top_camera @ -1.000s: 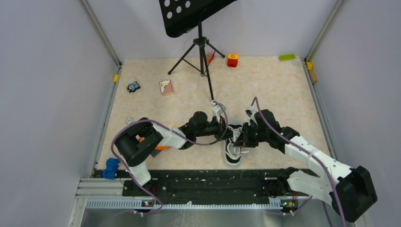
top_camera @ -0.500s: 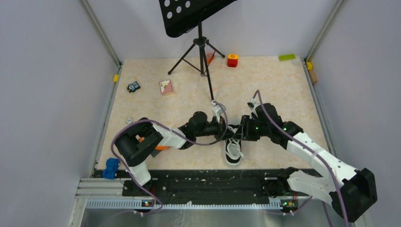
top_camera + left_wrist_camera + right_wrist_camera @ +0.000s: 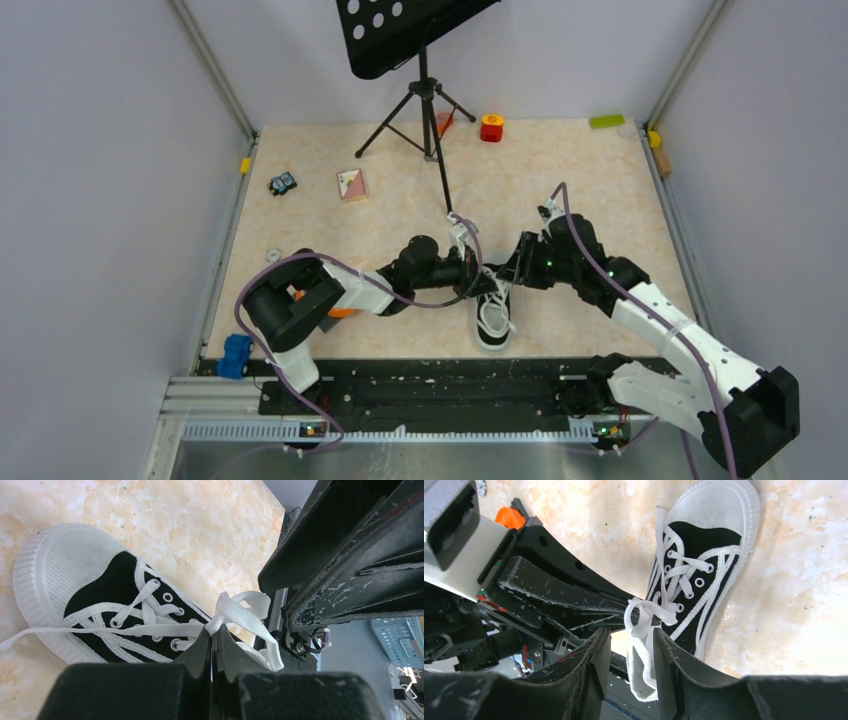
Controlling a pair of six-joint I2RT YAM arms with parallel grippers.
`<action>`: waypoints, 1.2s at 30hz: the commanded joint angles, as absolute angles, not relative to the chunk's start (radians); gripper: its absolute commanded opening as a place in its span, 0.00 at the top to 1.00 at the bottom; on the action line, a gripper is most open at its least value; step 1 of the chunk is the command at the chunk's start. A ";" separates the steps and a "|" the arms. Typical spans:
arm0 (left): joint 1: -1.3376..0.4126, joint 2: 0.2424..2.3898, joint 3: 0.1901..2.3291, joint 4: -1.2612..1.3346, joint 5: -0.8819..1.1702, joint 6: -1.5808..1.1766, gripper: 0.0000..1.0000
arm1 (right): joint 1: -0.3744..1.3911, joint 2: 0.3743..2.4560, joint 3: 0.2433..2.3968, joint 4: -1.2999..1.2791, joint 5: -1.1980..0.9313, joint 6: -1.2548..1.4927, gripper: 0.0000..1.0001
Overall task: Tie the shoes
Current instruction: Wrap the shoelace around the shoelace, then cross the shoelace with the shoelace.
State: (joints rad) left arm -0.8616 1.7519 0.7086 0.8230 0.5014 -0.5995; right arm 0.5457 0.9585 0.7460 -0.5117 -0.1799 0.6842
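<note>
**Left claw clamped on a lace, right claw open around the loop**

Your sneaker (image 3: pixel 491 322) sits flat on the table (image 3: pixel 600 190) close to the front edge, right between the two arms, with its white toe cap (image 3: pixel 490 342) pointing away from the bases. Your left gripper (image 3: pixel 213 636) is squeezed completely shut on a white lace (image 3: pixel 235 611), pinching it so the loop stands up off the shoe. Your right gripper (image 3: pixel 631 642) is partly open, and that lace loop hangs down in the gap between its fingers (image 3: pixel 594 660). I can't tell if either pad actually touches it. Both claws sit just beside each other above the laced part of the shoe.
</note>
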 commanded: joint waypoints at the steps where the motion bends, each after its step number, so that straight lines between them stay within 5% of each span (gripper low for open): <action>1: -0.858 1.724 0.715 0.863 0.523 -0.584 1.00 | 0.535 0.952 0.738 -0.450 -0.160 0.712 0.63; 9: -0.858 1.723 0.716 0.861 0.523 -0.583 1.00 | 0.529 0.977 0.723 -0.442 -0.167 0.710 0.77; 17: -0.857 1.723 0.716 0.863 0.524 -0.583 1.00 | 0.529 0.978 0.698 -0.443 -0.174 0.709 0.74; 23: -0.857 1.720 0.714 0.863 0.525 -0.583 1.00 | 0.529 0.979 0.702 -0.421 -0.175 0.707 0.99; 29: -0.857 1.714 0.720 0.827 0.541 -0.567 1.00 | 0.529 0.977 0.715 -0.428 -0.184 0.693 1.00; 36: -0.857 1.657 0.721 0.671 0.506 -0.522 0.61 | 0.529 0.972 0.713 -0.446 -0.168 0.685 1.00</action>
